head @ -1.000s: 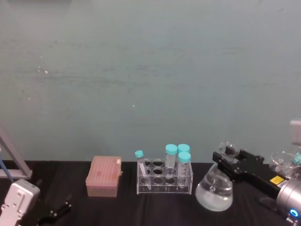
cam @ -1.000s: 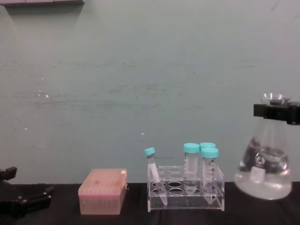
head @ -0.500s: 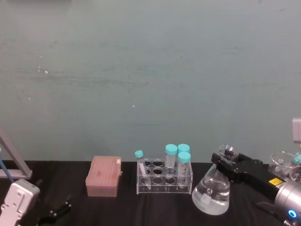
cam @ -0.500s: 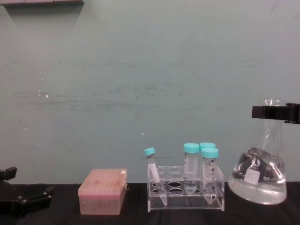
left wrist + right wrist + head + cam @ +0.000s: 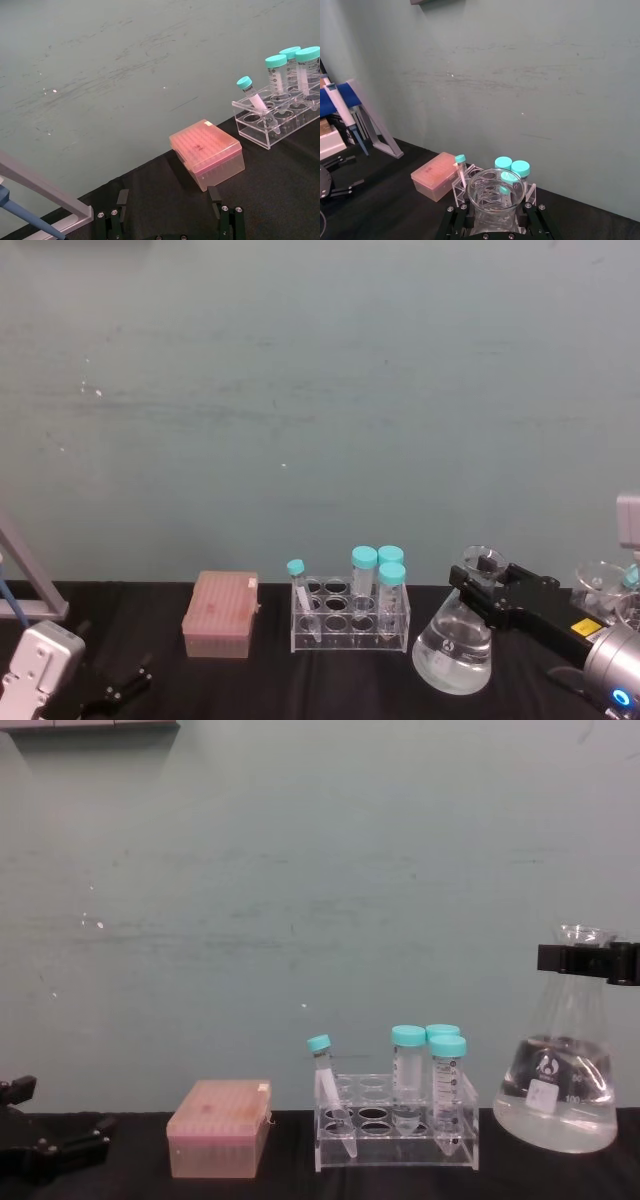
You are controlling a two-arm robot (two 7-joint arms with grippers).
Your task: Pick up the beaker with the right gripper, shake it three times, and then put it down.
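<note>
Right gripper (image 5: 483,580) clamped on the neck of the beaker (image 5: 453,648), held upright with its long axis vertical and its base low over the black table (image 5: 260,680), contact indeterminable, just right of the tube rack (image 5: 350,625); left gripper (image 5: 168,192), fingers apart, parked far left.

You're looking at a clear glass beaker (image 5: 566,1090) with a white logo, white graduation marks and clear liquid. The right gripper (image 5: 585,958) is black, with a yellow label (image 5: 588,624) on its arm. The tubes (image 5: 408,1070) are clear with teal caps, in a clear rack (image 5: 395,1145). The box (image 5: 218,1128) is pale pink. The surface (image 5: 290,1182) is black, and the wall (image 5: 300,870) is pale green with faint darker streaks and white specks. The left gripper (image 5: 168,192) is black.
</note>
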